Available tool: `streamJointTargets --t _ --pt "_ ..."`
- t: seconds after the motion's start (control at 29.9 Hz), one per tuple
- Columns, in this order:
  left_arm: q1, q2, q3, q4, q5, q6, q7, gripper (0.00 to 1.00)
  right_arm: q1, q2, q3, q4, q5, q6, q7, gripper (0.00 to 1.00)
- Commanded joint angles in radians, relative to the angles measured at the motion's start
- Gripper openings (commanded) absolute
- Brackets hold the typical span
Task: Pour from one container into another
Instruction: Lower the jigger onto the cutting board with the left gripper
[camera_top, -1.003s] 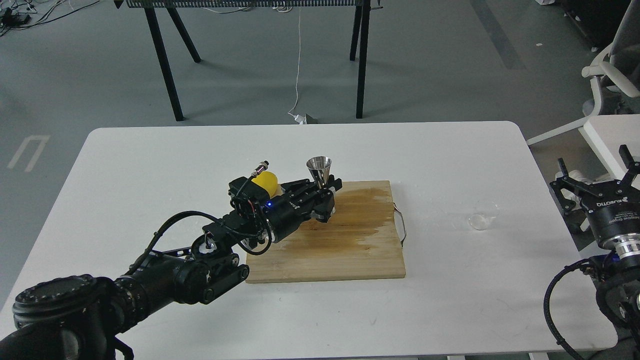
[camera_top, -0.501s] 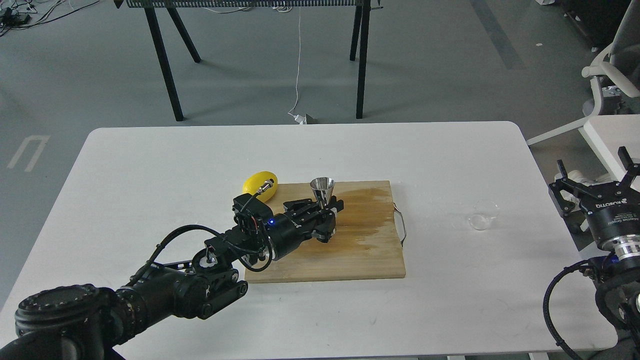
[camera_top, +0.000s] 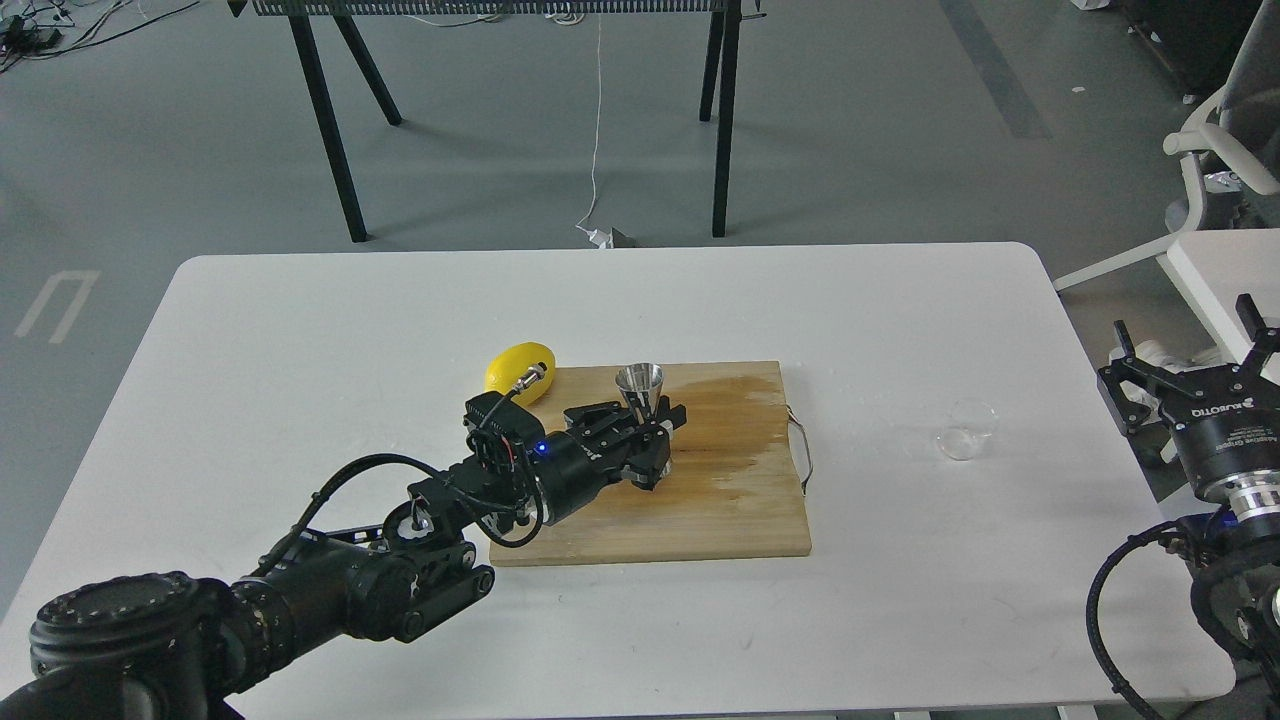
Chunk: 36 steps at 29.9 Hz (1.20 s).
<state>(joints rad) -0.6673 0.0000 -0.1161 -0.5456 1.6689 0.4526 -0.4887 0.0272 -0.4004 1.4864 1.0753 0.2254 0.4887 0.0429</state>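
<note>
The steel jigger (camera_top: 638, 384) stands upright over the wooden cutting board (camera_top: 700, 500), its waist held between the fingers of my left gripper (camera_top: 641, 428), which is loosening its grip on it. I cannot tell whether its base touches the board. The clear cup (camera_top: 968, 430) sits on the white table to the right of the board, apart from both grippers. My right gripper (camera_top: 1190, 345) hovers at the table's right edge, just right of the cup, open with nothing between its fingers.
A yellow lemon (camera_top: 519, 369) lies at the board's far left corner, just behind my left wrist. The board has a wet stain (camera_top: 745, 430) and a metal handle (camera_top: 803, 450) on its right side. A white chair (camera_top: 1215, 170) stands off to the right.
My left gripper has come down and toward me with the jigger, bringing it low over the board and uncovering the lemon. The right gripper and the cup have stayed put.
</note>
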Motion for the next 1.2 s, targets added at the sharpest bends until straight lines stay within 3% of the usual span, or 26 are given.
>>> streamJointTargets --t 0.0,0.84,0.9,1.0,1.17 --pt "0.000 0.000 0.000 0.001 0.000 0.001 0.000 0.27 0.000 0.000 0.000 0.000 0.000 0.000 0.000 0.99" --pt "0.000 0.000 0.000 0.006 -0.008 0.012 0.000 0.35 -0.001 0.000 0.000 -0.008 0.000 0.000 0.000 0.99" --pt "-0.001 0.000 0.000 0.006 -0.008 0.012 0.000 0.38 -0.001 0.000 0.000 -0.008 0.000 0.000 0.000 0.99" --pt "0.000 0.000 0.000 0.006 -0.008 0.012 0.000 0.51 -0.001 0.000 0.000 -0.008 0.000 0.000 0.000 0.99" --pt "0.000 0.000 0.000 0.006 -0.008 0.012 0.000 0.57 -0.001 0.000 0.002 -0.008 0.000 0.000 0.000 0.99"
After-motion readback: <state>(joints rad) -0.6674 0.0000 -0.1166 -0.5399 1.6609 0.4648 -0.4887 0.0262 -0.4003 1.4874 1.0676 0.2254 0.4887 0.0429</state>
